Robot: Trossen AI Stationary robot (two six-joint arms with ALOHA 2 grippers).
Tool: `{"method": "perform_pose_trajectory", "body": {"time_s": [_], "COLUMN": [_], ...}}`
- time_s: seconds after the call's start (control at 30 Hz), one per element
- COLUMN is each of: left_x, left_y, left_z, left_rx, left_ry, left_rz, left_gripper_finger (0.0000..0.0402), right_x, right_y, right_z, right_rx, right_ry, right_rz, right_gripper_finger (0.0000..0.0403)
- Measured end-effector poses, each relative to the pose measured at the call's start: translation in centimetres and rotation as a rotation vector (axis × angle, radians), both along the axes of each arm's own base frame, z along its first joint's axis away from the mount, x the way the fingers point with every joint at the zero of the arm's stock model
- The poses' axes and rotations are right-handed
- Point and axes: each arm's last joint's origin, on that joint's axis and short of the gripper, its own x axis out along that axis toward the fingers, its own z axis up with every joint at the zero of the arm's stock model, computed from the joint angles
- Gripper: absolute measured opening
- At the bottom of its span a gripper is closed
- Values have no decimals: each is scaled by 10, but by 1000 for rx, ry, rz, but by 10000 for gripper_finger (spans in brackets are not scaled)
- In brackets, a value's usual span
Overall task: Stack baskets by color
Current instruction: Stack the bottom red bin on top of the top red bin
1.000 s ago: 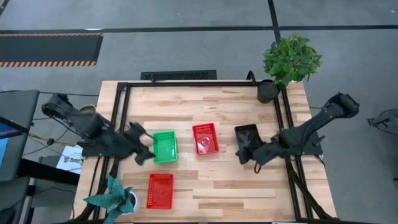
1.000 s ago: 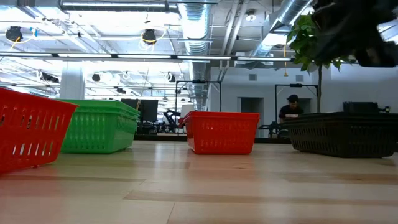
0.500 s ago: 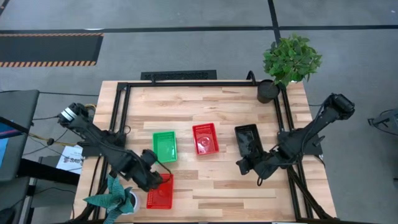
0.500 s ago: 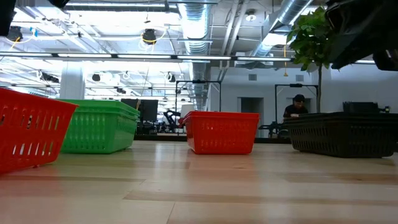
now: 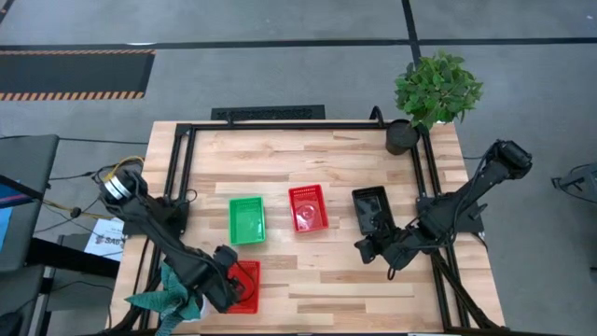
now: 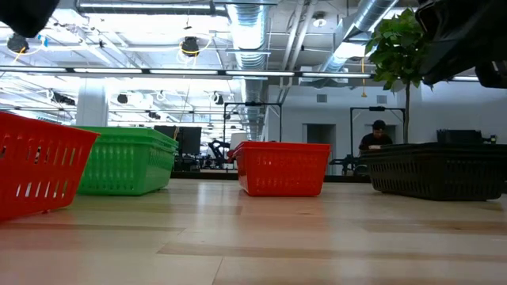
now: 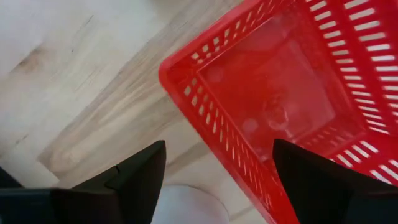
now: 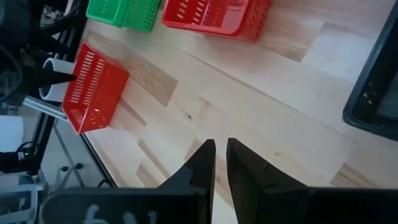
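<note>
Left end effector point(image 5: 235, 280) sits at about 7 o'clock on my overhead feed, low over the near-left red basket point(image 5: 244, 286). Through its wrist camera I see both dark fingers point(image 7: 134, 171) spread wide, one outside the basket's corner above bare wood, the other over the basket's interior; nothing is gripped, and I cannot tell whether either finger touches the mesh. A white rounded object point(image 7: 183, 205) shows between the fingers, close to the basket's wall. A small pinwheel-like teal plant point(image 5: 168, 297) stands just beside this arm at the table's point(image 5: 326, 159) near-left corner.

Moving rightward, I see the green basket point(image 5: 246, 219) at roughly 9 o'clock from the table's centre, standing apart from everything else. Next comes a second red basket point(image 5: 308, 207), near the centre, just beside the green one but not touching it. From table height, the green basket point(image 6: 127, 161) and the central red one point(image 6: 281, 168) both sit flat on the wood.

Further right, at about 3 o'clock, lies the black basket point(image 5: 372, 211). My right end effector point(image 5: 366, 249) hangs just off that basket's near end, above bare table. Its fingers point(image 8: 204, 163) stand nearly together with only a slim gap, gripping nothing.

A leafy potted plant point(image 5: 431, 91) occupies the far-right corner, around 1 o'clock.
</note>
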Motion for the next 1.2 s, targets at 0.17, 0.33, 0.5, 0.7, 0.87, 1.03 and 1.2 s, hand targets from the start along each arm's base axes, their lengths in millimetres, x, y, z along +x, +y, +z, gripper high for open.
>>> {"method": "perform_pose_trajectory", "body": {"time_s": [0.17,0.33,0.5,0.7,0.87,1.03,1.2], "left_x": [6,6,6,13,22,38,57], "left_y": [-4,-4,-3,1,5,7,16], "left_z": [-13,-20,-24,-20,-15,2,30], "left_rx": [13,5,-17,-23,-31,-45,14], "left_ry": [11,3,11,-2,-18,-79,-165], "left_rz": [0,18,20,-41,-81,-118,-144], "left_gripper_finger": [246,191,121,17,5,2,1], "right_x": [0,0,1,3,5,5,1], "right_y": [0,0,1,2,4,6,13], "right_z": [0,0,1,3,5,8,10], "right_rx": [1,2,10,30,52,76,90], "right_ry": [0,-1,-11,-37,-64,-95,-113], "right_rz": [3,4,4,4,5,14,33], "right_gripper_finger": [61,61,61,61,61,61,61]}}
